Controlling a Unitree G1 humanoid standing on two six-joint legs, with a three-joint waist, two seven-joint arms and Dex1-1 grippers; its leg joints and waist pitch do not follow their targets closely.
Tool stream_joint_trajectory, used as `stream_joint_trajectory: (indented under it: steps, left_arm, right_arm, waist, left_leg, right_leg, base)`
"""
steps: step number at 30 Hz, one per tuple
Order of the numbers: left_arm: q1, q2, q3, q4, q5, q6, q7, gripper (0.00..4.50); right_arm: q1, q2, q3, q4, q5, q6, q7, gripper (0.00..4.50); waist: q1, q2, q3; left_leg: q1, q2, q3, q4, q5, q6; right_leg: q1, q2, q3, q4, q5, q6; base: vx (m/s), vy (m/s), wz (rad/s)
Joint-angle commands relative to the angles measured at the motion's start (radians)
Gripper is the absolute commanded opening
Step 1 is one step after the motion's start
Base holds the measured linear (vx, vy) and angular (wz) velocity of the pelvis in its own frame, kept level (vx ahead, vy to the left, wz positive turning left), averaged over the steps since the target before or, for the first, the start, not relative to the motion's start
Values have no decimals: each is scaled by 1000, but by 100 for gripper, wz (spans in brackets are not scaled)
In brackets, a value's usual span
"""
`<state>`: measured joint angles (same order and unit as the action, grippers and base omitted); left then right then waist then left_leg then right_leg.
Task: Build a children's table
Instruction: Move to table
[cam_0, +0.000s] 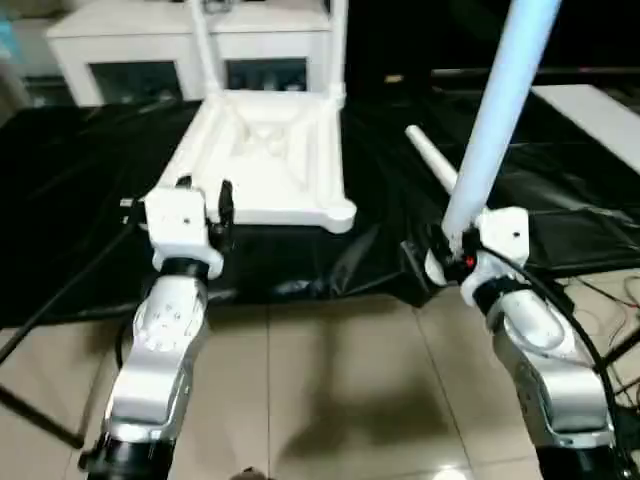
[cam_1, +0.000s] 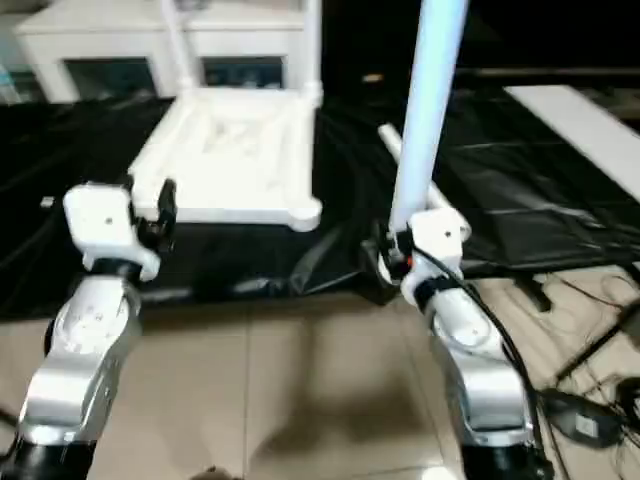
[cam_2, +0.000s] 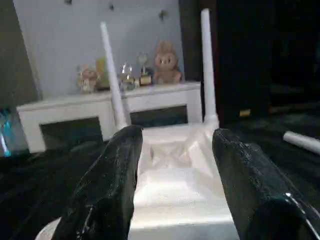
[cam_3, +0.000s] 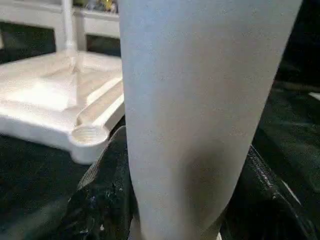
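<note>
Two legs already stand in the far corner sockets of the table top (cam_0: 268, 160), so two remain. Nearest the robot, the right gripper (cam_0: 455, 252) has its jaws pinching the third leg (cam_0: 497, 115) close to its lower end, holding it nearly upright with most of its length towering above the grip. The tube looks light, hollow and stiff, but its smooth tapered plastic is likely slippery, and a grip so low leaves a long lever overhead; the leg could swing or twist in the jaws if tilted quickly. A hold nearer the middle would probably steady it, though the low grip keeps the end free.

The left gripper (cam_0: 203, 200) hovers with its jaws spread and empty, just in front of the near edge of the top. Beyond it, the top lies upside down on the black-covered surface (cam_0: 90, 200), ribbed underside up, rigid and light-looking, liable to slide if pushed sideways. Its near right socket (cam_3: 89, 134) is open and unfilled. The fourth leg (cam_0: 432, 160) lies on the surface to the right of the top. Farthest off, the two fitted legs (cam_2: 112, 75) rise before a white cabinet (cam_0: 130, 45).
</note>
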<state>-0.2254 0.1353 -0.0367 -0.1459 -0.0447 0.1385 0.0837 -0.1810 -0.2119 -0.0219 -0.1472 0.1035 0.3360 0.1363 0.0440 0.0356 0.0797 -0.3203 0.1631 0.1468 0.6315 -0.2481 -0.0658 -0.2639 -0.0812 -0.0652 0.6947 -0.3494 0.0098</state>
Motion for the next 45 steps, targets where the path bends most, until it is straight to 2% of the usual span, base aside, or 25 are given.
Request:
stream_joint_trajectory:
  steps: [1,2,4,5,6,7,10,12,13,14,16,18,19,21,22,24,26,29,31,32,34,37,38,41,45]
  left_arm:
    - [5,-8,15,41,-17,-13,-18,260]
    - [10,-13,19,52,-24,-16,-16,260]
    - [20,-6,7,61,-17,-24,-20,260]
    - [22,-5,5,60,-17,-25,-19,260]
    - [22,-5,3,60,-18,-26,-18,260]
    - [23,-6,3,60,-18,-26,-16,260]
    - [32,-7,3,58,-4,-26,-16,260]
    - [44,-9,9,48,3,-24,-18,260]
    - [52,-12,15,42,11,-25,-21,260]
    - [58,-11,19,38,16,-26,-19,260]
    - [62,-6,26,30,16,-25,-15,260]
    - [62,-1,29,27,18,-23,-12,260]
    - [65,5,30,24,20,-23,-10,260]
    - [68,11,33,23,24,-23,-12,260]
    - [69,11,35,22,27,-22,-14,260]
    - [69,11,38,21,34,-21,-22,260]
    - [67,17,36,22,37,-18,-27,260]
    - [56,33,27,30,35,-15,-52,260]
    - [53,31,21,34,3,-27,-92,260]
    - [52,31,21,34,2,-28,-93,260]
    - [57,49,-9,28,-32,-17,-175,260]
    - [80,82,-49,15,-114,-57,-346,260]
    - [89,91,-52,12,-148,-60,-399,260]
    - [99,120,-55,32,-173,-51,-468,294]
    - [85,85,-27,51,-145,-26,-384,294]
  right_arm:
    - [5,1,-1,7,-5,-23,-2,186]
    - [9,0,5,3,-9,-26,3,186]
    - [23,2,9,-23,-14,-18,10,186]
    - [26,3,10,-30,-15,-14,13,186]
    - [28,1,13,-33,-18,-15,17,186]
    - [29,-2,17,-33,-22,-17,21,186]
    - [24,-6,28,-16,-27,-25,24,186]
    - [16,-6,35,-10,-20,-22,34,186]
    - [11,-10,45,-8,-21,-18,45,186]
    - [9,-7,47,-5,-12,-12,54,186]
    - [4,-6,61,5,-13,-16,71,186]
    - [1,-6,71,13,-21,-21,76,186]
    - [-2,-3,81,19,-29,-27,82,186]
    - [-2,0,90,19,-21,-29,92,186]
    - [-2,2,92,17,-12,-27,98,186]
    - [7,16,88,10,14,-27,104,186]
    - [13,25,81,9,15,-23,103,186]
    - [26,34,71,7,9,-23,84,186]
    - [32,46,55,3,16,-22,66,186]
    - [32,47,54,2,17,-22,65,186]
    - [40,55,39,-7,20,-26,49,186]
    - [50,65,8,-28,46,-25,41,186]
    - [50,63,-1,-33,52,-23,40,186]
    - [52,40,-21,-53,72,-24,67,186]
    - [63,14,-27,-64,65,-4,81,186]
  waist:
    - [22,-14,-29]
    - [36,-25,-42]
    - [23,30,-88]
    - [11,38,-87]
    - [-50,77,-111]
    - [-83,70,-127]
    - [-86,35,-125]
    - [-70,-25,-91]
    - [-43,-110,-92]
    - [-15,-99,-101]
    - [-18,-72,-84]
    - [-17,-41,-73]
    - [-20,-20,-73]
    - [-34,33,-45]
    - [-51,74,-43]
    - [-58,48,-115]
    - [-63,46,-99]
    - [-48,13,-61]
    - [-42,-12,-61]
    - [-21,-68,-77]
    - [7,-56,-98]
    - [38,-20,-110]
    - [33,29,-112]
    - [21,62,-114]
    - [40,42,-82]
  left_leg:
    - [-52,5,-29,111,-153,101]
    - [-100,-5,-41,89,-105,118]
    - [-33,1,-28,-37,-3,137]
    - [-1,11,-54,-73,-23,175]
    - [153,105,-169,-103,-57,317]
    - [193,146,-220,-103,-28,423]
    - [174,151,-221,-84,188,585]
    - [85,-1,-89,-86,-4,427]
    - [-25,-115,-26,18,-188,311]
    - [-99,-102,-62,142,-131,262]
    - [-126,-79,-74,167,-25,169]
    - [-116,-39,-56,131,82,127]
    - [-145,-1,-49,91,128,164]
    - [-110,19,-50,-15,-32,193]
    - [-59,-9,-134,-114,-228,286]
    - [141,123,-239,-86,-472,316]
    - [94,64,-202,-86,-153,286]
    - [39,46,-116,-166,-230,210]
    - [65,19,-85,-181,-417,210]
    - [57,-84,-17,-39,-330,203]
    - [-10,-112,-57,78,-71,148]
    - [-81,-57,-106,33,327,39]
    - [-72,-40,-92,-24,404,28]
    - [-30,84,-115,-28,317,44]
    - [-44,40,-52,-52,-101,9]
  right_leg:
    - [50,-198,152,-284,-1009,-117]
    - [93,-153,143,-248,-843,-125]
    - [91,-35,55,-211,-402,-179]
    - [59,13,30,-190,-291,-152]
    - [-77,41,-7,-48,-153,-100]
    - [-127,28,-2,12,-126,-37]
    - [-217,-19,25,81,0,110]
    - [-153,-26,63,-67,201,12]
    - [-8,-53,165,-155,-100,58]
    - [70,-167,189,-163,-259,-4]
    - [36,-191,83,-174,-165,142]
    - [18,-221,-4,-246,-275,32]
    - [68,-223,-77,-273,-376,-51]
    - [144,-143,-181,-278,-438,-38]
    - [119,33,-202,-133,-298,5]
    - [-89,34,-32,36,-122,-3]
    - [-157,48,-11,90,14,94]
    - [-158,33,-4,45,220,22]
    - [-127,-3,30,-52,206,-39]
    - [-65,-104,161,-172,56,-128]
    - [17,-172,250,-172,40,-246]
    - [6,-72,171,-49,1276,-214]
    - [-33,7,112,-36,1239,-172]
    - [-92,-20,86,-59,495,-177]
    - [-82,-37,109,-126,90,-233]
  base:
    - [178,11,-7]
    - [178,11,-7]
    - [171,22,20]
    - [154,24,29]
    - [191,37,21]
    - [230,-7,-5]
    - [216,-23,-11]
    - [197,-46,-13]
    - [220,-71,-1]
    - [220,-71,-1]
    - [200,-80,18]
    - [190,-48,38]
    - [222,60,34]
    - [256,95,28]
    - [358,148,33]
    - [353,114,40]
    - [272,71,27]
    - [224,92,4]
    - [224,-23,-2]
    - [237,-61,-1]
    - [279,-87,25]
    - [151,-59,18]
    - [0,-75,21]
    - [-32,-12,3]
    - [-12,22,6]
